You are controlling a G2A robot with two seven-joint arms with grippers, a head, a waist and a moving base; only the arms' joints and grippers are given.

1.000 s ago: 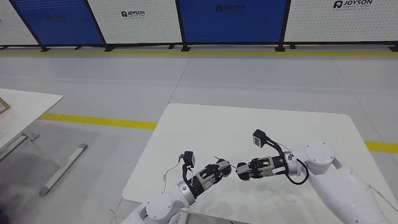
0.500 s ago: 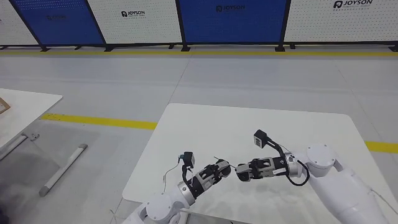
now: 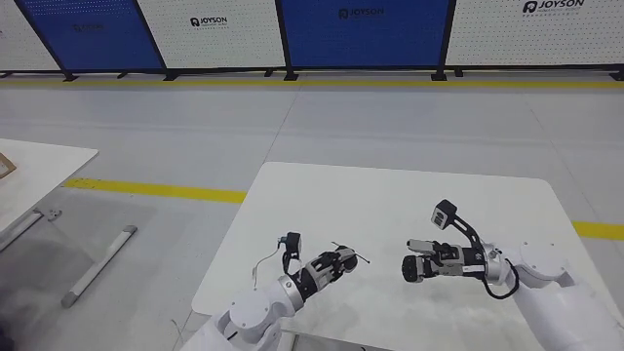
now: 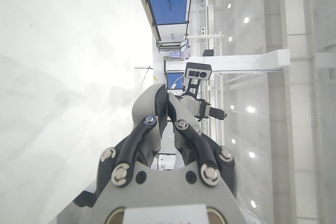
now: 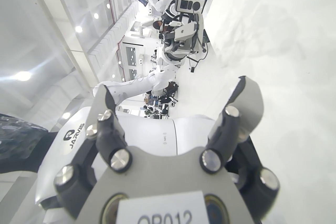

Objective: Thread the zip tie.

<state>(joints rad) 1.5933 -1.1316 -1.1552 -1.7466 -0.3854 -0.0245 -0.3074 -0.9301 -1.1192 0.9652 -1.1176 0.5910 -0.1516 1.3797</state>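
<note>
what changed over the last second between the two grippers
The right gripper pulled back sideways from the left gripper, and its jaws are now open and empty. The left gripper stayed in place above the table, jaws shut on the zip tie.

Zip tie [image 3: 357,253] in left claw [image 3: 343,261], above table [image 3: 390,195].

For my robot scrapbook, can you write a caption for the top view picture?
Left claw pinches a thin black zip tie; the open right claw faces it.
</note>
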